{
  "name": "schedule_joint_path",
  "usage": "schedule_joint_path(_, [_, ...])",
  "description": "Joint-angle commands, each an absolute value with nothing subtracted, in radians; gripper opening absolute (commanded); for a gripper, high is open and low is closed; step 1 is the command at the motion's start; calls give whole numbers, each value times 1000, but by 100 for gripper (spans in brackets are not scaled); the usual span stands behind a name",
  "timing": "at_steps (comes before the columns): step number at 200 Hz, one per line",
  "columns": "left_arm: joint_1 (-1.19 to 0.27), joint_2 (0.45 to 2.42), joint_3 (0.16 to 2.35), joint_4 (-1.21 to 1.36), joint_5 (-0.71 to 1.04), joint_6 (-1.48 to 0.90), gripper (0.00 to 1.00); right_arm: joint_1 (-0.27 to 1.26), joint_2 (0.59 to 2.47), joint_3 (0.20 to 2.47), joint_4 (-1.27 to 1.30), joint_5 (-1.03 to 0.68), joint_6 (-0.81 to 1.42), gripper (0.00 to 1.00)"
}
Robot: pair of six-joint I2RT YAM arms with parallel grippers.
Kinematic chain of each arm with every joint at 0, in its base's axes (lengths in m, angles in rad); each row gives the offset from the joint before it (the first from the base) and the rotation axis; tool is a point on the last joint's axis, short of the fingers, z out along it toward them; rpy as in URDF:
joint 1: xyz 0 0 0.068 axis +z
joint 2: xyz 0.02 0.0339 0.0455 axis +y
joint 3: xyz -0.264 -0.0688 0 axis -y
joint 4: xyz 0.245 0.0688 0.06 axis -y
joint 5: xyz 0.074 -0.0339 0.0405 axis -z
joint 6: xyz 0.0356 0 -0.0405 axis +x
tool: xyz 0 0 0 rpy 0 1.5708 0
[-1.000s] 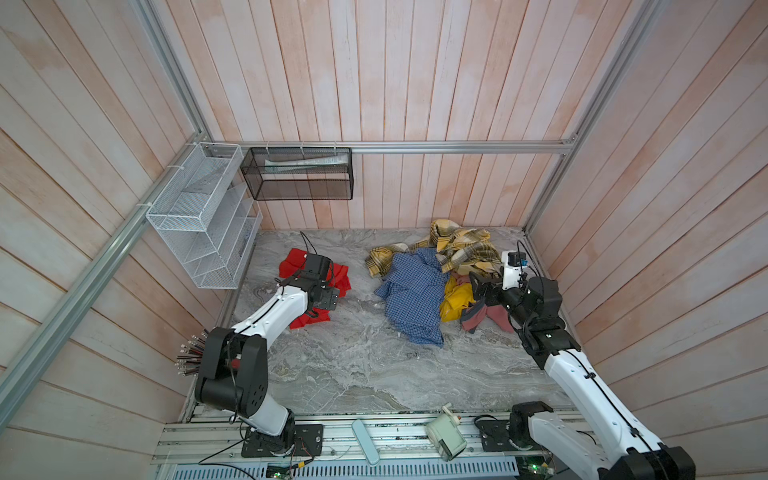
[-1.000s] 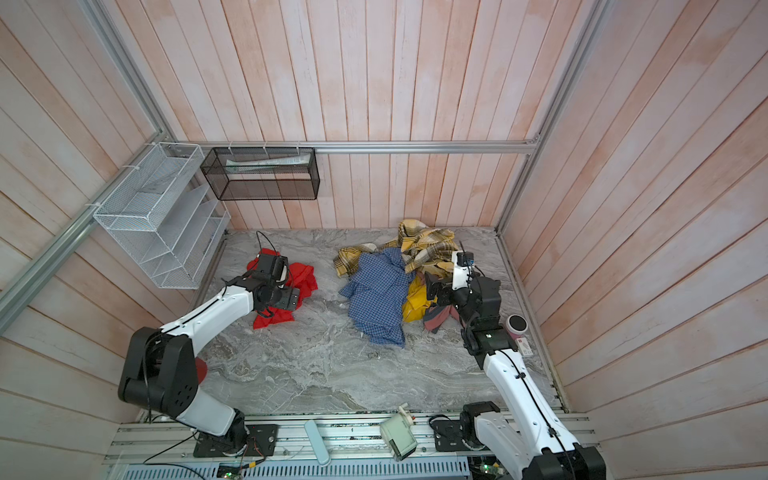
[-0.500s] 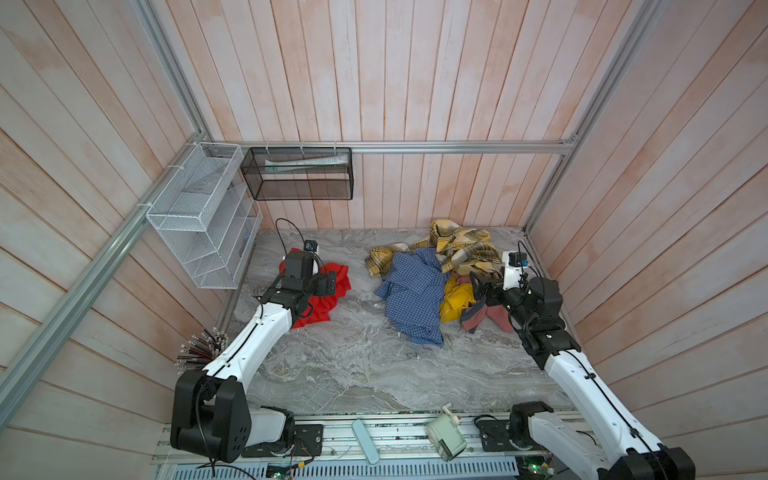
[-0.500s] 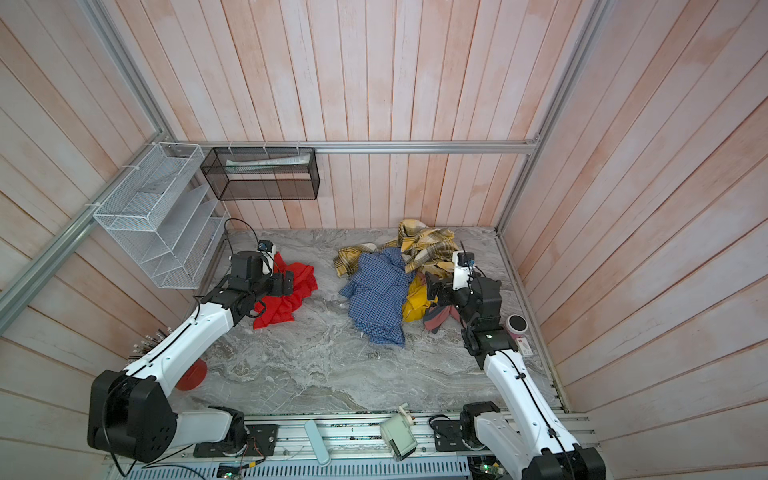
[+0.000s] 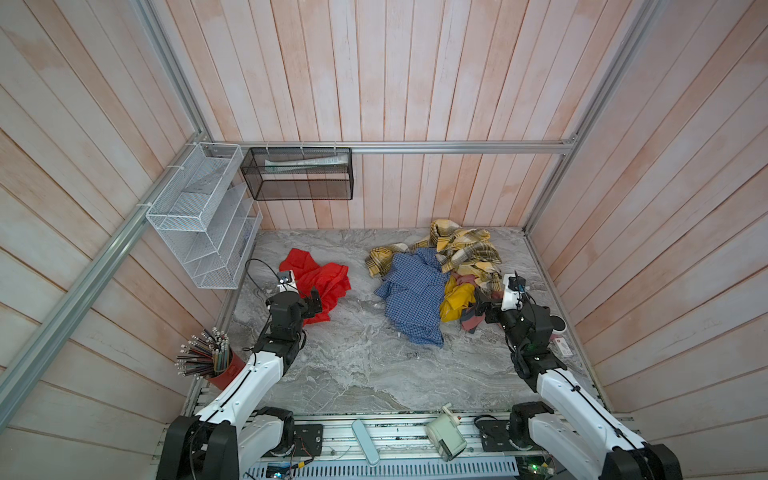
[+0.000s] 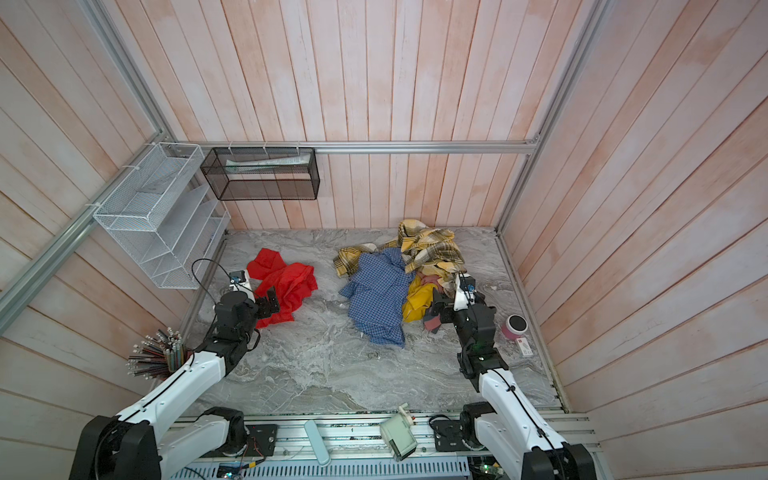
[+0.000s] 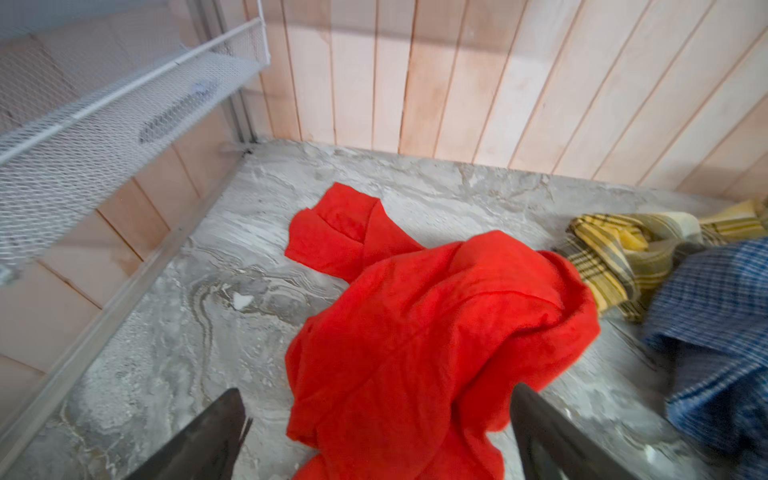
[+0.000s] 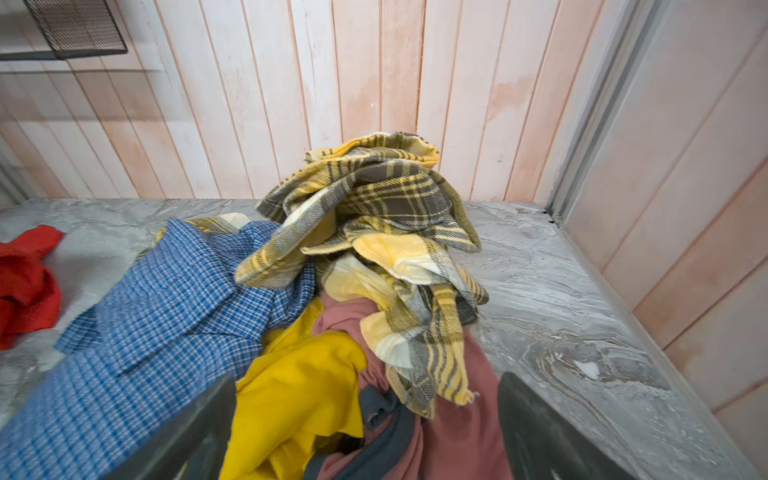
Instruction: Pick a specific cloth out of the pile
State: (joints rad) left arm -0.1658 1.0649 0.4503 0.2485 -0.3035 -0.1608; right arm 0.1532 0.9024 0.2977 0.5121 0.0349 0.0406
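The cloth [image 5: 318, 282] [image 6: 286, 286] is plain bright red and lies crumpled by itself on the marble floor, left of the pile [image 5: 440, 274] [image 6: 407, 274]. It fills the left wrist view [image 7: 415, 332] and shows at the edge of the right wrist view [image 8: 25, 282]. The pile [image 8: 353, 249] heaps yellow-and-grey plaid over a blue checked shirt, with plain yellow and dull pink pieces in front. My left gripper [image 5: 313, 301] [image 7: 376, 395] hangs open just above the red cloth's near edge, holding nothing. My right gripper [image 5: 482, 309] [image 8: 365, 380] stands open at the pile's near side, astride the yellow and pink pieces.
A white mesh rack [image 5: 203, 224] and a black mesh basket [image 5: 297, 174] hang on the walls at the back left. A red cup of pencils [image 5: 216, 361] stands by the left arm. A pink round object [image 6: 515, 326] and a small card [image 6: 525, 347] lie beside the right arm.
My left arm has swung back toward the front left, and its open gripper has drawn off the red cloth's middle to its near edge. The right arm has drawn back a little toward the front.
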Motion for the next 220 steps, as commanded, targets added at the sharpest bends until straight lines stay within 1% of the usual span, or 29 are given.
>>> schedule_joint_path(1, [-156, 1031, 379, 500, -402, -122, 100, 144, 945, 258, 741, 167, -21, 98])
schedule_joint_path(24, [-135, 1046, 298, 687, -414, -104, 100, 120, 1021, 225, 869, 176, -51, 98])
schedule_joint_path(51, [-134, 1130, 290, 772, -430, -83, 100, 85, 1118, 197, 975, 139, -37, 98])
schedule_joint_path(58, [-134, 1153, 280, 813, -423, -46, 100, 72, 1143, 183, 1019, 118, -30, 98])
schedule_joint_path(71, [-134, 1205, 238, 969, -402, 1, 100, 52, 1192, 159, 1105, 77, -28, 98])
schedule_joint_path(82, [-131, 1263, 218, 1084, -406, 23, 100, 41, 1225, 162, 1115, 66, -40, 98])
schedule_joint_path(90, [-129, 1302, 226, 1103, -409, 29, 100, 19, 1250, 163, 1127, 41, -26, 98])
schedule_joint_path(101, [-130, 1322, 255, 1027, -403, 19, 100, -2, 1293, 154, 1164, 19, -4, 98])
schedule_joint_path(107, [-127, 1332, 252, 1029, -386, 19, 100, -11, 1319, 146, 1193, 11, 3, 98])
schedule_joint_path(120, [-126, 1378, 214, 1139, -364, 31, 100, -14, 1368, 132, 1275, 6, -6, 98])
schedule_joint_path(136, [-123, 1452, 189, 1245, -358, 26, 100, -14, 1415, 151, 1283, -4, -14, 98])
schedule_joint_path(148, [-118, 1520, 178, 1356, -336, 44, 100, -17, 1485, 179, 1281, -13, -15, 98])
schedule_joint_path(156, [-110, 1506, 187, 1308, -316, 32, 100, -18, 1549, 202, 1333, -11, -10, 98])
schedule_joint_path(163, [-94, 1474, 196, 1234, -275, 13, 100, -35, 1567, 198, 1374, -13, 11, 98])
schedule_joint_path(175, [-48, 1505, 203, 1233, -153, 3, 100, -47, 1530, 236, 1236, 1, 32, 98])
schedule_joint_path(185, [-35, 1586, 231, 1299, -132, 19, 100, -48, 1511, 257, 1161, -4, 25, 98])
schedule_joint_path(188, [-33, 1581, 246, 1268, -127, 11, 100, -48, 1517, 253, 1183, -1, 26, 98])
schedule_joint_path(196, [-5, 1526, 289, 1081, -54, -13, 100, -48, 1529, 240, 1229, 6, 40, 98])
schedule_joint_path(199, [5, 1523, 295, 1066, -33, -16, 100, -47, 1531, 237, 1237, 6, 41, 98])
schedule_joint_path(210, [15, 1562, 281, 1162, -29, -21, 100, -48, 1528, 239, 1230, 4, 39, 98])
schedule_joint_path(220, [15, 1536, 297, 1083, -25, -21, 100, -48, 1519, 249, 1195, -1, 30, 98])
